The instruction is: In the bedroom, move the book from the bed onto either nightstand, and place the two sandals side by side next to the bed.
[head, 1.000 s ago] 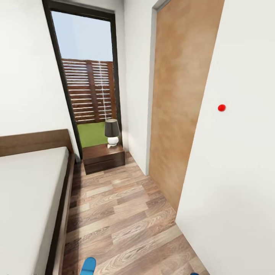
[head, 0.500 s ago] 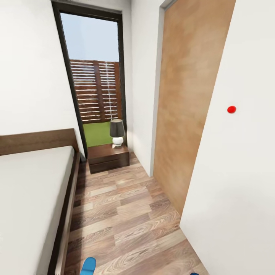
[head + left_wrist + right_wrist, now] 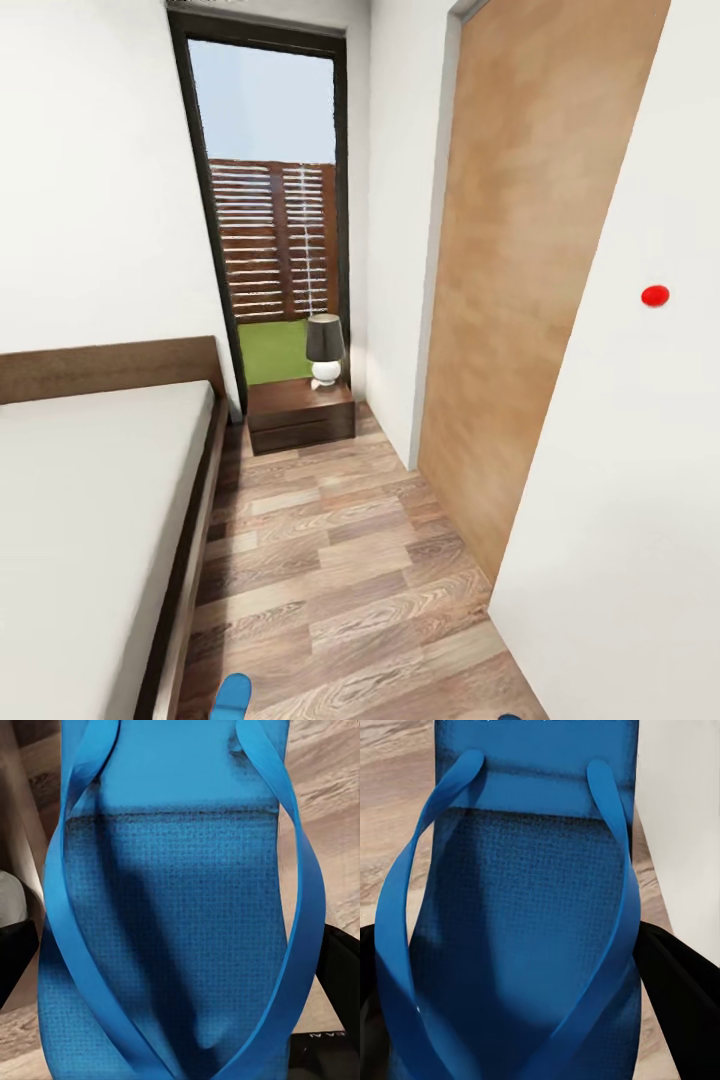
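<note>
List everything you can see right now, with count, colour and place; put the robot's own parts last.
Low platform bed: one, dark-brown frame, light-grey mattress, left.
Low wooden nightstand: one, dark brown, beside the headboard, below the window.
Table lamp: one, dark shade, white base, on the nightstand.
Black-framed window: one, far wall.
Wooden door panel: one, light brown, right.
Red dot: one, on the right white wall.
Flat blue sandals: two, one between each pincer's fingers.
Pincer fingers: black, flanking each sandal.

The whole head view swings left: the window (image 3: 272, 215), lamp (image 3: 324, 349) and nightstand (image 3: 300, 413) now sit further right than a second ago, as does the red dot (image 3: 655, 295) on the wall, and more of the bed (image 3: 85, 500) shows.
</note>
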Controlling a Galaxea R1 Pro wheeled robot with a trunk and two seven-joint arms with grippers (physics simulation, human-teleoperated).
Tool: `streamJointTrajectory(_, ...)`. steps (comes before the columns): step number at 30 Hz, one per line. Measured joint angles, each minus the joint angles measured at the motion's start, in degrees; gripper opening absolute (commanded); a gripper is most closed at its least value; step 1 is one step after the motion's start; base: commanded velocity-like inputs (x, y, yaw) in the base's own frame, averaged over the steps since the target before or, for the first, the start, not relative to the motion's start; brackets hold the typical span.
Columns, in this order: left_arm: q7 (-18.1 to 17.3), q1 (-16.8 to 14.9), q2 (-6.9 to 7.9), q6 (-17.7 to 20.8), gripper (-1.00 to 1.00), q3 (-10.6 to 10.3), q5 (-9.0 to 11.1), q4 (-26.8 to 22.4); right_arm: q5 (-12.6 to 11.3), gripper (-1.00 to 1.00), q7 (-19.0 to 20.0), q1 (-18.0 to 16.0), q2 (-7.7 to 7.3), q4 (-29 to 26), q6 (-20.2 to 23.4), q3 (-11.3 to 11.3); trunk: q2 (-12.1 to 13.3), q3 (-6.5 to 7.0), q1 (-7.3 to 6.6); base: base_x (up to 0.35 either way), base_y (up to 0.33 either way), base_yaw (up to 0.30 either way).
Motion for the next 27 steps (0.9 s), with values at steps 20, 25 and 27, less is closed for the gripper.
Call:
streamJointTrajectory(20,-0.01,-0.01,-0.01,0.00,-1.00,0.00,0.04,0.02,0.00,-1.00,-0.01,0.02,-0.04,-0.01,0.00,0.01,0.00,0.11,0.00,0.209,-0.040,0.048)
streamJointTrajectory(25,-0.01,-0.01,-0.01,-0.01,-1.00,0.00,0.03,0.02,0.00,-1.00,-0.01,-0.01,-0.02,-0.01,0.00,0.01,0.00,0.11,0.00,0.228,-0.011,0.011)
streamJointTrajectory(27,-0.01,-0.01,-0.01,0.00,-1.00,0.01,0.04,0.02,-0.01,-1.00,0.00,-0.01,-0.01,-0.01,0.01,0.00,0.00,0.11,0.00,0.229,-0.004,0.004)
